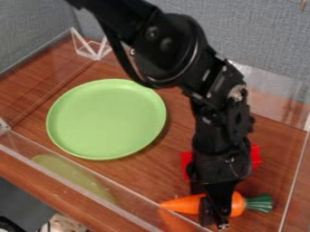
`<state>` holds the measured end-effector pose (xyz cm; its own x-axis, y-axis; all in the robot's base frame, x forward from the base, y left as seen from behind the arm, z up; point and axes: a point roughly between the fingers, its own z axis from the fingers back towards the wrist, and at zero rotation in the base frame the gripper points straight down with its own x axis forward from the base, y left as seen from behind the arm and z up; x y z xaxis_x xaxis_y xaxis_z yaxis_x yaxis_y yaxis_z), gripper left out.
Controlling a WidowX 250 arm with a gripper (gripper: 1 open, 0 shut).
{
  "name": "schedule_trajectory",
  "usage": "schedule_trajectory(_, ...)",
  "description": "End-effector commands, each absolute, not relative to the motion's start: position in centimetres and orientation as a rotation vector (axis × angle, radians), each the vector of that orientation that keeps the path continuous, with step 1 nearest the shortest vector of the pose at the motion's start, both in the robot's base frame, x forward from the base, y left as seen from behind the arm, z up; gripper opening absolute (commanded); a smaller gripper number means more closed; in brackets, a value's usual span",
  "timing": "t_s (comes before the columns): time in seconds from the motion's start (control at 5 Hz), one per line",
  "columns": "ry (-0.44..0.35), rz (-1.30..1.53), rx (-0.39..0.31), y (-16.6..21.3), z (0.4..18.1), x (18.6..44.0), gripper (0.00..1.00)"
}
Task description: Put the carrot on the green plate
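From the fingers (216, 216), the wood surface (273, 145) is free toward the green plate (107, 119), with a bare strip between. The red block (255, 155), partly hidden behind the arm (200, 68), blocks the way directly beyond the fingers. A clear panel (91, 188) stands along the near side, limiting passage there.

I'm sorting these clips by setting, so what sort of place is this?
Probably a robot test bench: a black robot arm, a wood-look surface with clear plastic walls, and a grey fabric-like panel behind.
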<state>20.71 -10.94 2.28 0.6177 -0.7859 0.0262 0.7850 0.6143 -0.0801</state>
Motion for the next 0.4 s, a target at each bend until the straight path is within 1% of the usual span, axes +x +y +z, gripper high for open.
schedule_trajectory(0.0,0.022,-0.896,-0.084,-10.48,2.31,20.61,0.0)
schedule_trajectory(0.2,0.023,-0.9,-0.081,-10.45,2.32,20.62,0.0)
